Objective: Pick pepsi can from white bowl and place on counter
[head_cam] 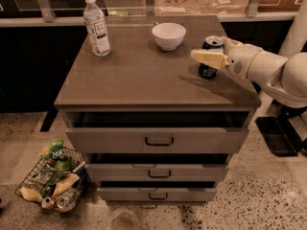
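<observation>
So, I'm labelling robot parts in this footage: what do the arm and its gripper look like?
The gripper, at the pepsi can near the right edge of the counter, is pale cream-yellow. Behind it the arm is smooth white casing in rounded, bulbous segments, with a small dark dotted patch near the wrist. No cables show.
</observation>
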Robot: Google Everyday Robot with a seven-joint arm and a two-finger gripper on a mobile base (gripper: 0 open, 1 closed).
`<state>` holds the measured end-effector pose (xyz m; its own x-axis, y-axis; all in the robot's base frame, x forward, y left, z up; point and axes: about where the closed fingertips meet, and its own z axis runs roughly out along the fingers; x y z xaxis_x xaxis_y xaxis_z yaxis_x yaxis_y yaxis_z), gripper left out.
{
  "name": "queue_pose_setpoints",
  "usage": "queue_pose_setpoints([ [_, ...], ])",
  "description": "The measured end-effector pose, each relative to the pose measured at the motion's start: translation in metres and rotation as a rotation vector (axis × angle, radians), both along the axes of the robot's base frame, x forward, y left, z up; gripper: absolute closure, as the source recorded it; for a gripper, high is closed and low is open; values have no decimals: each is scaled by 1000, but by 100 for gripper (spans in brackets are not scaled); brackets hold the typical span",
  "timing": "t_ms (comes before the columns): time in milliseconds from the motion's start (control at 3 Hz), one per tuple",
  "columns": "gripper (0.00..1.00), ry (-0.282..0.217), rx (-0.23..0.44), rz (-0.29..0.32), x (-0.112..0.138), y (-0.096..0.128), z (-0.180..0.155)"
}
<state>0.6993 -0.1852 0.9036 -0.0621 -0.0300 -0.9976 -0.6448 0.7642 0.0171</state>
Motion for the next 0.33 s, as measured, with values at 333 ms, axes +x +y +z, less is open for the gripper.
queue_pose_setpoints([
  [333, 0, 0, 0, 0, 0, 0, 0],
])
